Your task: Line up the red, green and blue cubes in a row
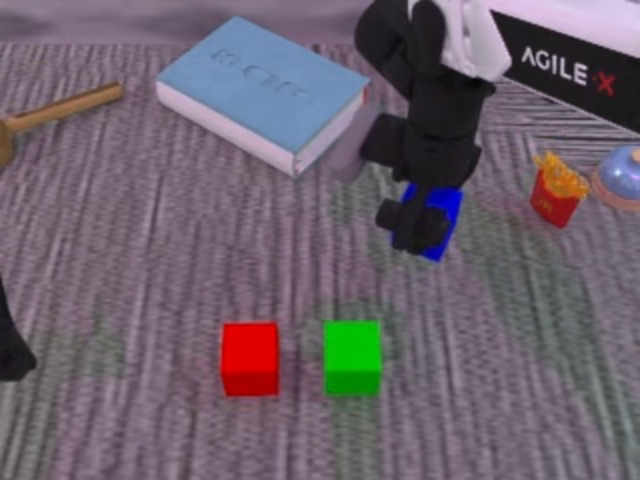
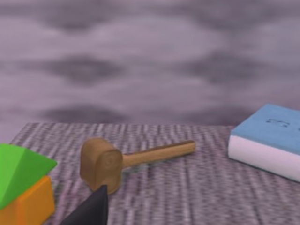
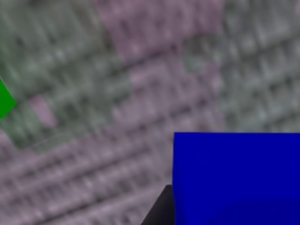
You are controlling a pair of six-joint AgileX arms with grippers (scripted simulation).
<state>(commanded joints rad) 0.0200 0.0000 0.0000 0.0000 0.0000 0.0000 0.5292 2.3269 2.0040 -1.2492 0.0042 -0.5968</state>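
Progress: red cube [image 1: 249,358] and green cube [image 1: 352,356] sit side by side on the table, a small gap between them, faces roughly parallel. Two of three look placed.

Blue cube [image 1: 441,218] is not yet in the row. The right gripper [image 1: 420,222] is on it, well behind the pair as the top view shows, and off toward the green cube's side. Right wrist view: blue cube [image 3: 236,178] fills the near corner, hard against a dark finger [image 3: 161,211], with the green cube [image 3: 4,99] only a sliver at the frame edge. Fingers judged clamped on the blue cube. Cannot tell whether it is lifted or resting on the cloth.

Left: carry the blue cube forward of the gripper and set it beside the green cube, on its far side from red.

Left gripper [image 1: 12,345] parked at the table's left edge; finger state cannot be told.

Surface: woven grey-purple cloth [image 1: 130,250] with greenish patches, flat. Behind the gripper: light-blue book [image 1: 260,92]. To its right: red fries carton [image 1: 556,190], domed bell [image 1: 622,177]. Far left: wooden mallet [image 2: 112,161]; green-and-orange block [image 2: 21,190] seen only in the left wrist view. Backdrop is mottled purple-grey.
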